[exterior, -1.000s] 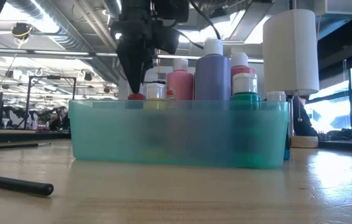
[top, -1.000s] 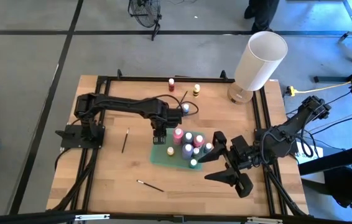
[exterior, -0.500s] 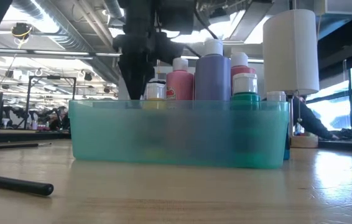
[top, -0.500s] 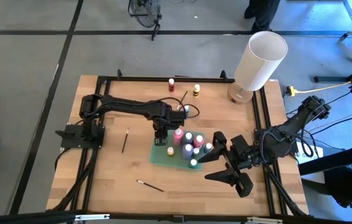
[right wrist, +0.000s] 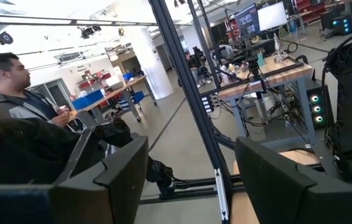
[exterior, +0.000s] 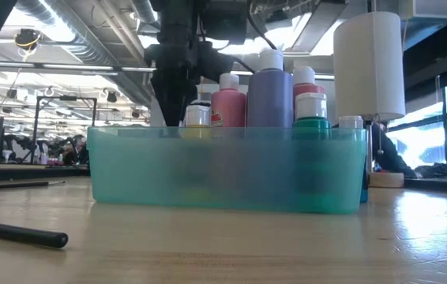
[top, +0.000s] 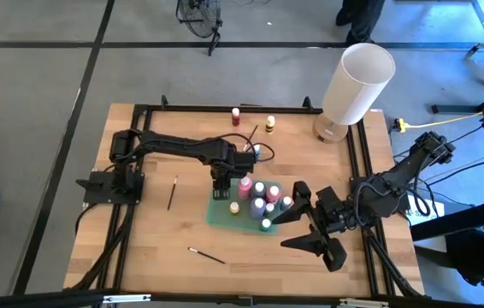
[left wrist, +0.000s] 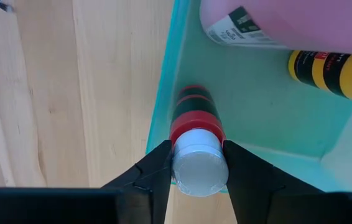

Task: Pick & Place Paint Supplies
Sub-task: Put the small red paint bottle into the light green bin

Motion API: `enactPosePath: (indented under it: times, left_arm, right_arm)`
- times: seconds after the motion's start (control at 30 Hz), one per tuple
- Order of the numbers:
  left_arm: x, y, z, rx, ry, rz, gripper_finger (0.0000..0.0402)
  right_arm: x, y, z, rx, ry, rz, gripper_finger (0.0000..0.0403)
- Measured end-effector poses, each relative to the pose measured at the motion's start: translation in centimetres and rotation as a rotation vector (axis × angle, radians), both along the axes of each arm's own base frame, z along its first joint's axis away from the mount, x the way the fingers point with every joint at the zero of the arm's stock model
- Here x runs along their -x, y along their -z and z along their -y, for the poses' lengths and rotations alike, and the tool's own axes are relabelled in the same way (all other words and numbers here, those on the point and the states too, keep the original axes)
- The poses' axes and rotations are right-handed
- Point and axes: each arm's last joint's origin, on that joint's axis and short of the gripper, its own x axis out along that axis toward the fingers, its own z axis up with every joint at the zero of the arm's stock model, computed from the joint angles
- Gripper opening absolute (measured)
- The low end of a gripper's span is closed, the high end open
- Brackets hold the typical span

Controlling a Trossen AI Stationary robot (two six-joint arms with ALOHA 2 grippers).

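Left gripper (left wrist: 196, 163) is down at the far-left corner of the translucent teal plastic tray (top: 221, 214), and its two dark fingers (left wrist: 157, 168) are pinched on the white cap of a small red-labelled paint bottle (left wrist: 196, 127); a narrow hold, cap squeezed from both sides. The bottle stands upright, its long axis running straight down from the jaws, its base inside the tray hard against the teal wall. That's the relation that matters: the bottle sits directly under the tool, so the release looks like a simple opening and a straight lift, with little room on the wall side. Beside it in the tray lie a big pink bottle (left wrist: 275, 22) and a yellow-and-black bottle (left wrist: 325, 67); from table height the pink, purple (exterior: 269, 95) and green ones stand tall above the rim. Still out on the wooden table (top: 148, 239): a red bottle (top: 235, 115), a yellow one (top: 270, 125), and two thin dark brushes (top: 172, 192), all closer to the left arm. Right gripper (top: 315, 229) waits off the tray's right corner, raised, jaws spread wide and empty
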Motion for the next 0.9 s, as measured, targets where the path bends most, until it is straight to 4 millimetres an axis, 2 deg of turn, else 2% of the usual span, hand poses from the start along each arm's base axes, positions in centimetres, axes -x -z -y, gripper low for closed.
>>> enactPosePath:
  times: [0.67, 0.9]
  left_arm:
    - [0.08, 0.2, 0.12, 0.02, -0.033, -0.015, 0.014]
    - [-0.11, 0.2, 0.13, 0.029, -0.033, 0.005, 0.0163]
  right_arm:
    - [-0.01, 0.11, 0.0, 0.007, 0.002, -0.009, 0.0245]
    - [-0.01, 0.15, -0.01, 0.003, -0.002, -0.015, 0.0245]
